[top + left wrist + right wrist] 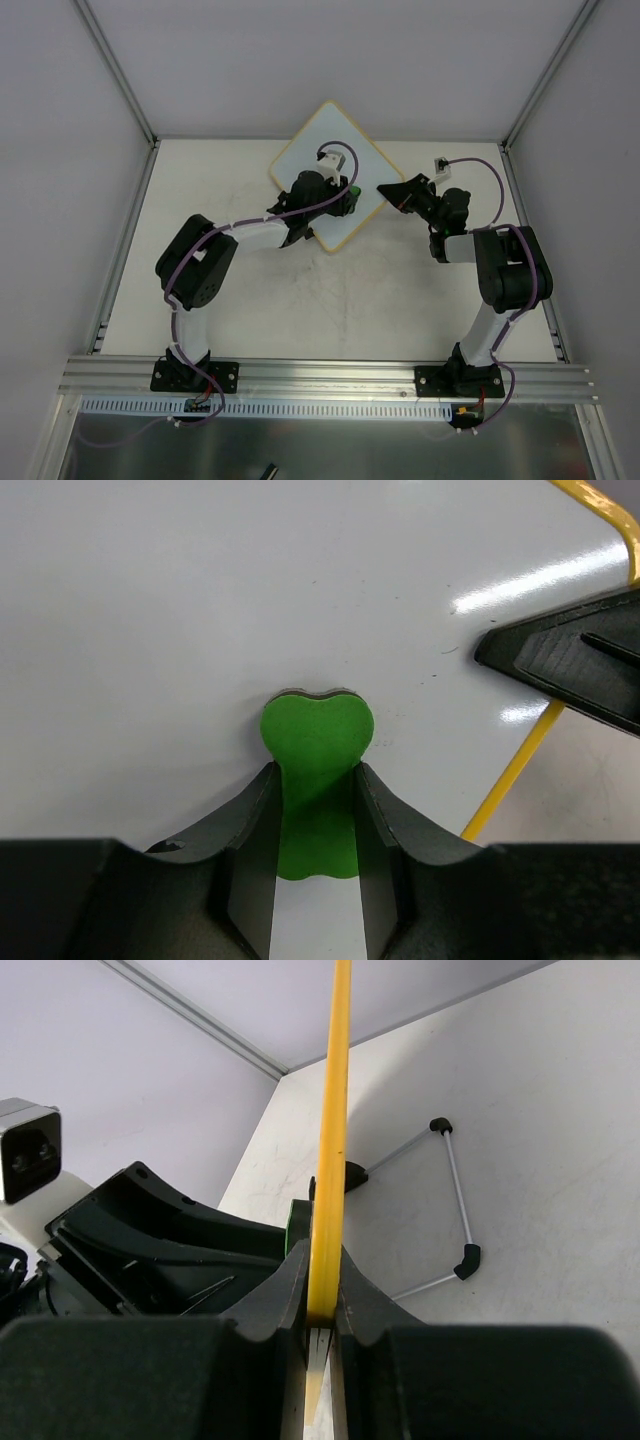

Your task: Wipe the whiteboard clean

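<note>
The whiteboard [322, 150] lies as a diamond at the back middle of the table, white with a tan-yellow rim. My left gripper [347, 196] is over its near right part, shut on the green bone-shaped eraser [355, 189]. In the left wrist view the eraser [317, 742] sits between my fingers, its end against the white board surface [150, 620], which shows a few small dark marks. My right gripper [392, 190] is shut on the board's right edge. In the right wrist view the yellow rim [330, 1140] runs edge-on between the jaws.
A thin wire stand with black corner pieces [455, 1200] lies on the table beyond the board's rim. The right gripper's black fingers [570, 660] are close to the eraser's right. The cell's walls stand at the back and both sides.
</note>
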